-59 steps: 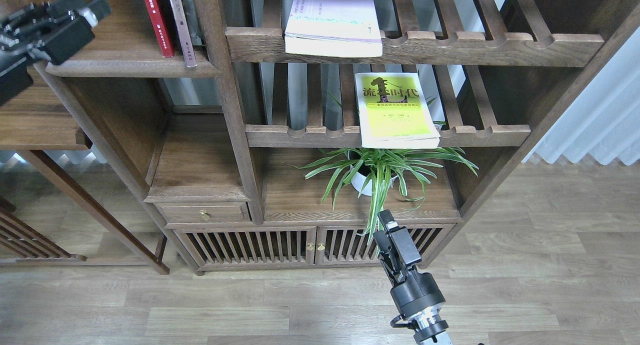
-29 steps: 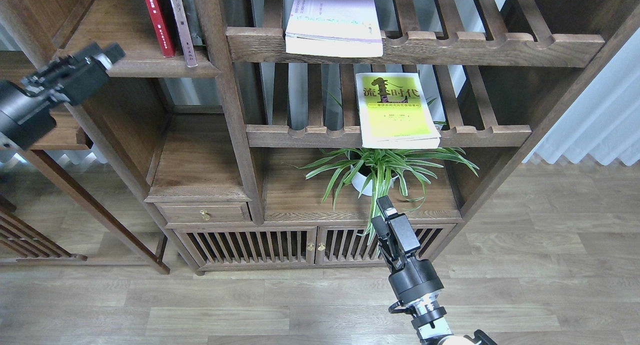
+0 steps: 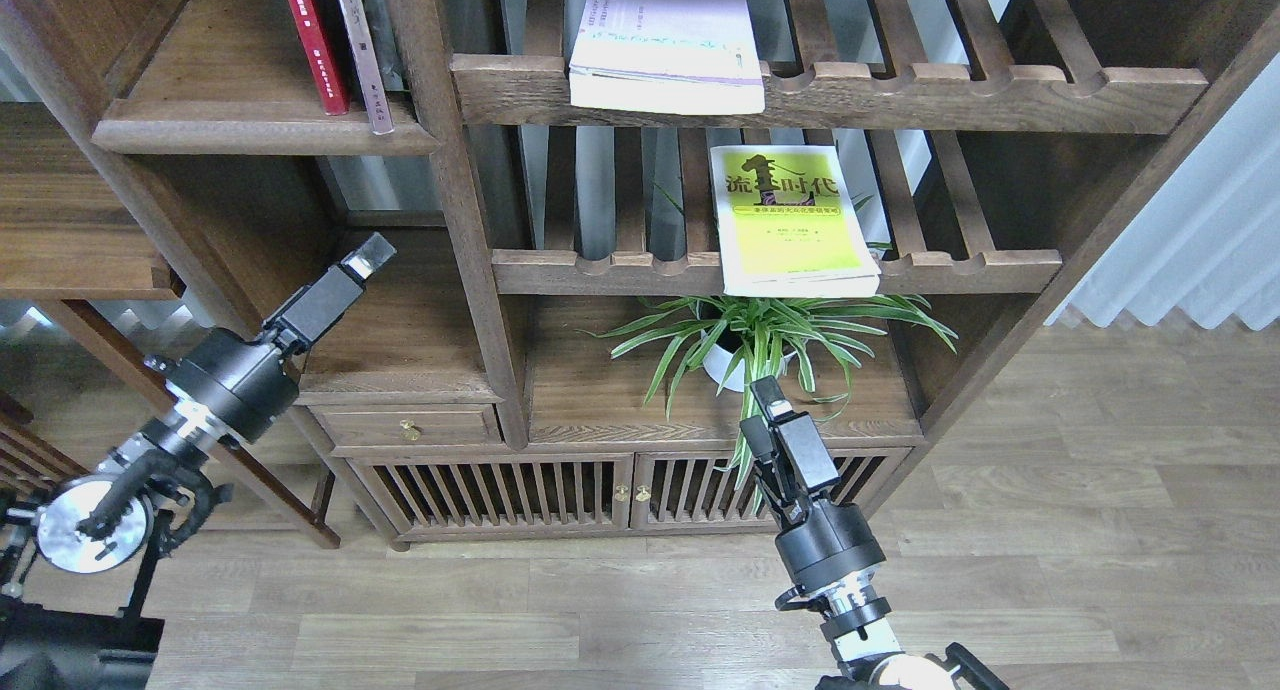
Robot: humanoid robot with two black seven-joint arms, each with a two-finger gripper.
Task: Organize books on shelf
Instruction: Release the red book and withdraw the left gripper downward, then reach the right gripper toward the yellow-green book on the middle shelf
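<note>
plant [image 3: 760, 335] before right pincer [image 3: 765, 395]; both pincers' state unclear, left pincer [image 3: 368, 255] near drawer [image 3: 410, 427]

Matt dark-brown wooden shelf [image 3: 250, 135]; glossy paper-covered yellow-green book [image 3: 795, 225]; smooth wood-plank floor [image 3: 1100, 530].

yellow-green book [image 3: 795, 220], black characters upright, readable

Two upright books on the solid dark-brown wooden plank [image 3: 250, 130], one dark red [image 3: 312, 40], one thin grey-pink [image 3: 360, 55], two paperbacks lying flat, one white-lilac [image 3: 665, 45], one yellow-green [image 3: 792, 220], one green potted plant [image 3: 760, 340], two black grippers, left [image 3: 368, 255], right [image 3: 768, 398].
</note>
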